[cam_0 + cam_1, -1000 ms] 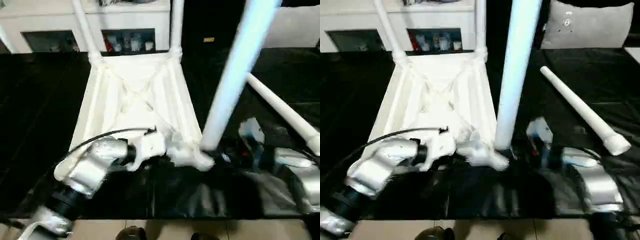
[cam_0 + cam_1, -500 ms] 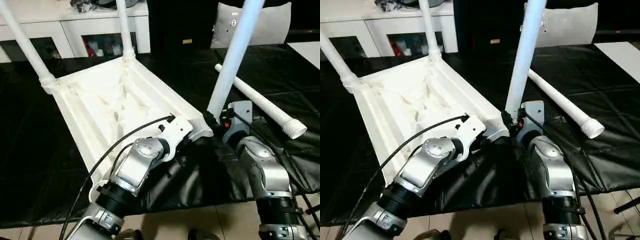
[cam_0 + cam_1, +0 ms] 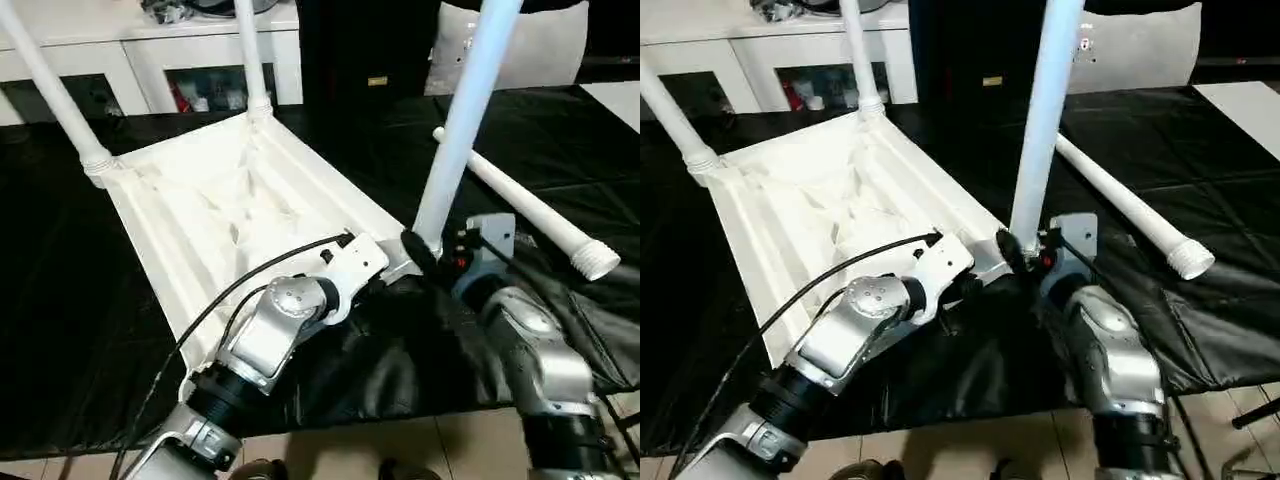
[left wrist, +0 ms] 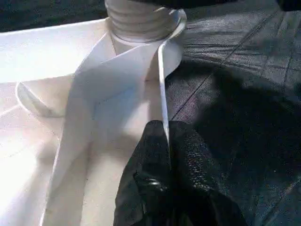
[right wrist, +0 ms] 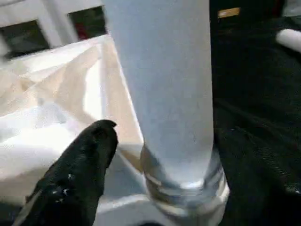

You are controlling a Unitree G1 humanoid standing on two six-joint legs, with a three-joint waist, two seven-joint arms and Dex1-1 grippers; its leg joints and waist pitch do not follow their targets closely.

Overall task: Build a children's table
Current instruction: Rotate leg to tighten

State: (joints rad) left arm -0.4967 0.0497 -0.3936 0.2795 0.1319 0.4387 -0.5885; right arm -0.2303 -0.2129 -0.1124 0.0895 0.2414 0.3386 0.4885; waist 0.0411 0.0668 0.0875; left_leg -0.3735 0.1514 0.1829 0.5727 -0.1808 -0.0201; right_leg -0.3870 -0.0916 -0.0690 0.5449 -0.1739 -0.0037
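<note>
The children's table lies upside down on the black worktable, its ribbed top [image 3: 215, 215] facing up. Three white legs stand in corner sockets: far left [image 3: 55, 90], far middle [image 3: 250, 55] and near right [image 3: 455, 140]. One more leg [image 3: 530, 215] lies loose on the cloth to the right. My left gripper [image 4: 167, 132] is shut on the thin rim of the top next to the near right socket [image 4: 141, 21]. My right gripper [image 3: 428, 252] is open at the foot of the near right leg [image 5: 164, 84], one black finger [image 5: 87, 157] standing clear of it.
The worktable's near edge [image 3: 400, 415] runs just in front of my arms, with tiled floor below. A white cabinet [image 3: 150, 45] and a grey cushion [image 3: 535, 45] stand behind. Black cloth [image 3: 1200, 330] is rumpled around my right forearm.
My right gripper's fingers have opened away from the near right leg, which stays upright in its socket. The left gripper keeps its hold on the rim. The camera moved.
</note>
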